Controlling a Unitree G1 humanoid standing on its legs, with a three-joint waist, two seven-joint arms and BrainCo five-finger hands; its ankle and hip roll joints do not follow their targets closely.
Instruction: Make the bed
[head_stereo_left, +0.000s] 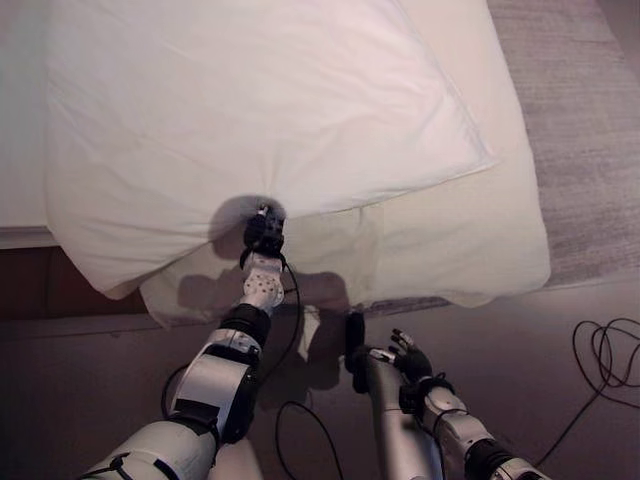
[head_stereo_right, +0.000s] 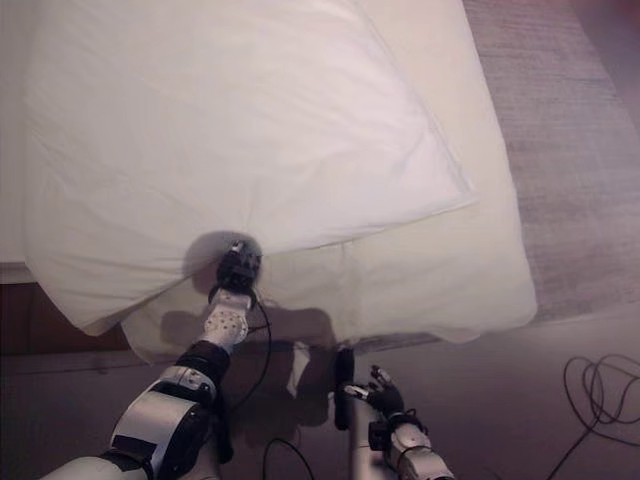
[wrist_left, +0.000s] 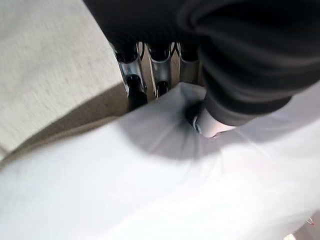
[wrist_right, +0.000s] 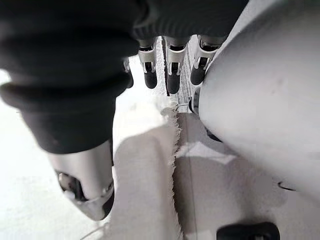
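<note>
Left wrist view: the left hand is seen with its fingers and thumb curled over a fold of the white duvet, so the cloth is pinched at its edge. In the left eye view the same left hand is held up at the near edge of the duvet, where a small dent and some creases are made in the cloth. The duvet is spread wide over the bed, with one corner lying out toward the right side. Under it a cream sheet is seen, hanging over the mattress edge down toward the floor. The right hand is held low by the bed's side, and nothing is held in it; its fingers are seen loose and a little apart. The duvet is judged to be soft, puffy and light, and floppy when lifted, so it would sag and slide. It is best taken hold of at the hem or at a corner, with plenty of cloth bunched in the hand. Two holds set well apart would likely keep it flat.
</note>
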